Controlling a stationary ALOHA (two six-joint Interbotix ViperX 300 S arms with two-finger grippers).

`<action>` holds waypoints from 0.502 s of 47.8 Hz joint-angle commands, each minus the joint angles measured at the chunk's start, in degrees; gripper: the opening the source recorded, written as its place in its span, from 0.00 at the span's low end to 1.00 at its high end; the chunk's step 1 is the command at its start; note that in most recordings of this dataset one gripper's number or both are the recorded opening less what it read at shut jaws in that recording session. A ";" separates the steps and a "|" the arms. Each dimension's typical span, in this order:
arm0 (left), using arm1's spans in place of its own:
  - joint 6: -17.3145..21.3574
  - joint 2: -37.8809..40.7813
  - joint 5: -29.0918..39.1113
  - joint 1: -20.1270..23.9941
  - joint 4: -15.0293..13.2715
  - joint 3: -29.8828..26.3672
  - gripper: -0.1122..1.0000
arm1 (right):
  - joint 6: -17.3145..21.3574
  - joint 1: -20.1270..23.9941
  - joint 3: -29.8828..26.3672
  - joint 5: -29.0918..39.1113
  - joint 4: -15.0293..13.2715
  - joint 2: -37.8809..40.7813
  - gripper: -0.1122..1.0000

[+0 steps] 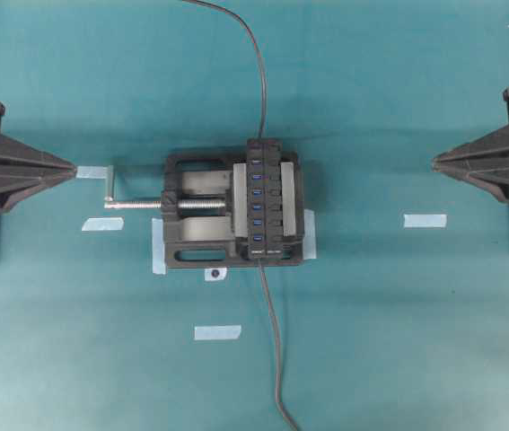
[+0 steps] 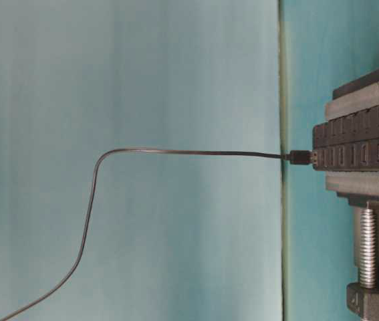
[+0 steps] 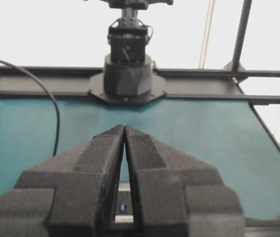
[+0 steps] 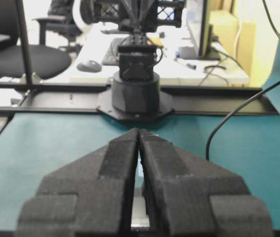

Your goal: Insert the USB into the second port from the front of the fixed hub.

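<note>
Currently, overhead view: the fixed hub (image 1: 267, 197) is clamped in the vise (image 1: 187, 235) at mid-table. A thin cable (image 1: 252, 54) runs in from the far edge to the hub's far end, and the thicker cord (image 1: 275, 341) leaves the near end. Risk: the blue slots sit in a tight row, so a miscount, or counting from the wrong end, would put the plug in the wrong port. Left gripper (image 1: 73, 168) and right gripper (image 1: 436, 161) are parked at opposite table edges, well apart from the hub, tips pointing inward and level.

Table-level view: the USB (image 2: 301, 157) touches the end of the hub (image 2: 356, 150); I cannot tell whether it is seated there. Risk: the long looping cable could drag or twist the plug when lifted.

Left wrist view: left gripper (image 3: 124, 127) fingers pressed together, holding nothing. A closed approach would only shove the plug.

Right wrist view: right gripper (image 4: 138, 131) likewise pressed together and empty, with the cable (image 4: 228, 118) off to one side. Risk: snagging it on the reach.
</note>
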 commanded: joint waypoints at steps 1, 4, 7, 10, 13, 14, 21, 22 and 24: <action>-0.26 0.09 -0.70 0.18 0.53 1.23 0.22 | 0.62 -0.09 0.53 -0.18 0.35 0.53 0.25; -0.18 0.18 -0.70 0.18 0.53 1.05 0.19 | 1.23 0.00 1.41 0.00 1.58 0.26 0.25; 0.00 0.26 -0.70 0.18 0.53 0.62 0.12 | 2.46 -0.09 1.58 0.53 2.37 -0.09 0.16; 0.00 0.35 -0.35 0.18 0.53 0.35 0.10 | 3.87 -0.09 1.49 1.41 2.37 -0.35 0.11; -0.09 0.35 -0.35 0.18 0.53 0.35 0.10 | 4.66 -0.09 1.41 2.72 2.29 -0.53 0.10; -0.09 0.44 -0.35 0.18 0.53 0.44 0.10 | 4.75 -0.09 1.41 3.25 2.29 -0.53 0.09; -0.09 1.23 -0.35 0.18 0.53 0.35 0.10 | 4.92 -0.09 0.62 7.47 2.20 -0.62 0.09; -0.09 1.41 -0.35 0.18 0.53 0.26 0.10 | 5.01 0.00 0.44 8.00 2.29 -0.62 0.09; -0.09 2.11 0.00 0.18 0.53 0.18 0.10 | 5.01 -0.09 0.18 9.14 2.29 -0.53 0.09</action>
